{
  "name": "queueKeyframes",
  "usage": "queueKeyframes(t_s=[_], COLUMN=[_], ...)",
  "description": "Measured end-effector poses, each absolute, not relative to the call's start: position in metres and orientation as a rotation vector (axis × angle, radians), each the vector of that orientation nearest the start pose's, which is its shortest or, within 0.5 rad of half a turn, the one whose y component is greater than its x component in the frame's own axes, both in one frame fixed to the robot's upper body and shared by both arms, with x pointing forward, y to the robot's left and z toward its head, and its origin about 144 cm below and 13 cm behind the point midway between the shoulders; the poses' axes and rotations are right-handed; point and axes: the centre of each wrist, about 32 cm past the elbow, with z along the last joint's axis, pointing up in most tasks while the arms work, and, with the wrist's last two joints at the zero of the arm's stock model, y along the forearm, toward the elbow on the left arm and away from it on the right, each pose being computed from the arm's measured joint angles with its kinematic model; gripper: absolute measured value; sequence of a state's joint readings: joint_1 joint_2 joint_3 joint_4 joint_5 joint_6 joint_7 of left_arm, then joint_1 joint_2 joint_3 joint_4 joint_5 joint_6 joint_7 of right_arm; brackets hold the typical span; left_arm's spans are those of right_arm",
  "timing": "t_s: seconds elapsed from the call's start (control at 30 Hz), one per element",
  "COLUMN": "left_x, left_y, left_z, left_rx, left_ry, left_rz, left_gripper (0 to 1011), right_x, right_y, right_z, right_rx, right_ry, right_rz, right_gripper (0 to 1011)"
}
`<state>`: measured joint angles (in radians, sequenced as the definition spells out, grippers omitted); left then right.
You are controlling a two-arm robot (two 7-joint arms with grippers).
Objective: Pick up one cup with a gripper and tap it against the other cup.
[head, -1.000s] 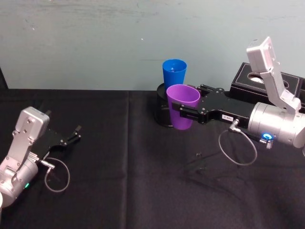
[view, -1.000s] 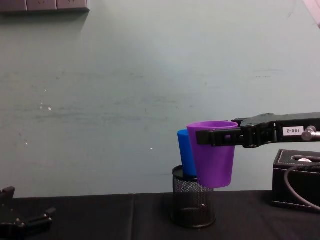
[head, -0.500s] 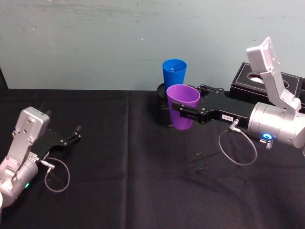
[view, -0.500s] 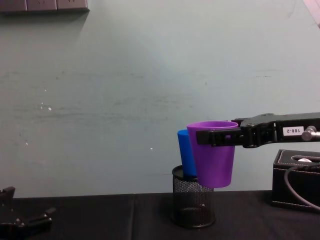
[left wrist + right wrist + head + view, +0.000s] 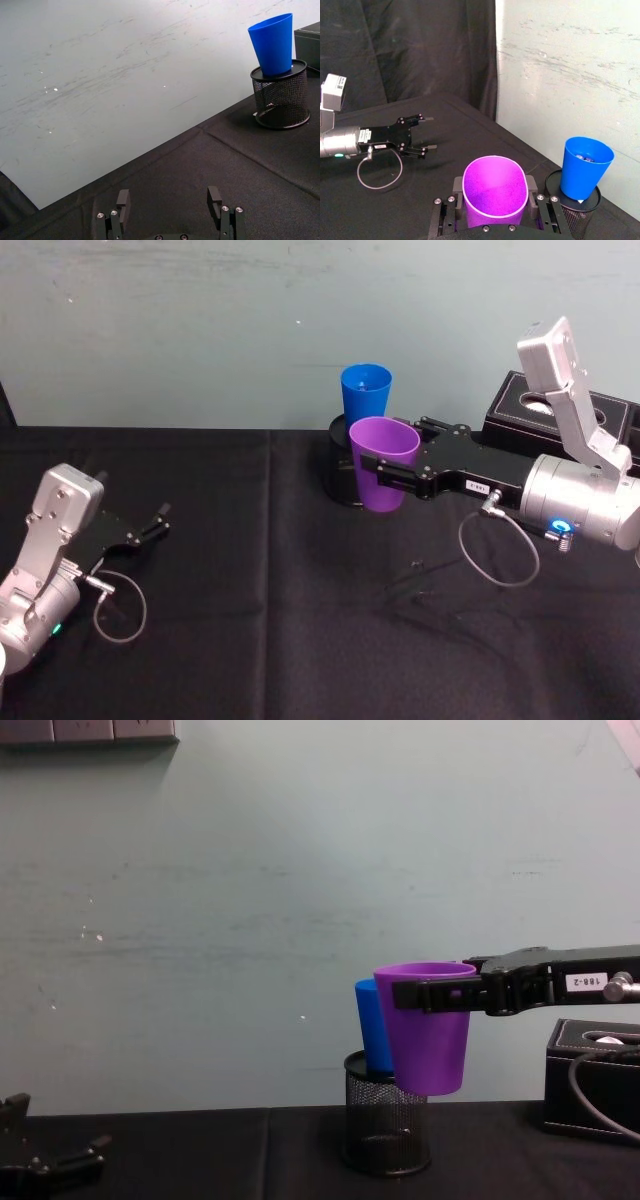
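The purple cup [image 5: 383, 462], clamped in the right gripper [image 5: 378, 472], is best eased gently against the blue cup [image 5: 366, 395]; the left gripper [image 5: 155, 523] is parked low left, fingers apart.

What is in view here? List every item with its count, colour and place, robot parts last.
purple cup: one, purple, held upright above the table, just in front of the blue cup
blue cup: one, bright blue, standing on the upturned pen holder by the wall
wire-mesh pen holder: one, black, on the tablecloth at centre back
box: one, black with pale edging, back right of the table
tablecloth: one, black, covering the table
wall: one, pale grey-green, behind the table
right gripper: one, black with a white label, reaching in from the right, shut on the purple cup
left gripper: one, black, low at the left over the cloth, open and holding nothing
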<state>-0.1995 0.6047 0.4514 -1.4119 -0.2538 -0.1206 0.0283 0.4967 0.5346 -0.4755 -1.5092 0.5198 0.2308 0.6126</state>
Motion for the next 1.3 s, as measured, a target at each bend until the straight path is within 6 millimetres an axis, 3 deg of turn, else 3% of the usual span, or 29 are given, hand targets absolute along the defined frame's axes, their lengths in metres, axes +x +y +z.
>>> queueKeyframes(t_s=[1.3], left_x=[0.4886], left_y=[0.3097], left_z=[1.1398], left_rx=[0.304], left_ry=[-0.285], left_rz=[1.248], left_gripper=[1011], right_x=[0.556], right_y=[-0.2573], right_z=[1.2697], right_rx=[-0.157], right_ry=[-0.042], right_rz=[-0.642], right_gripper=[719])
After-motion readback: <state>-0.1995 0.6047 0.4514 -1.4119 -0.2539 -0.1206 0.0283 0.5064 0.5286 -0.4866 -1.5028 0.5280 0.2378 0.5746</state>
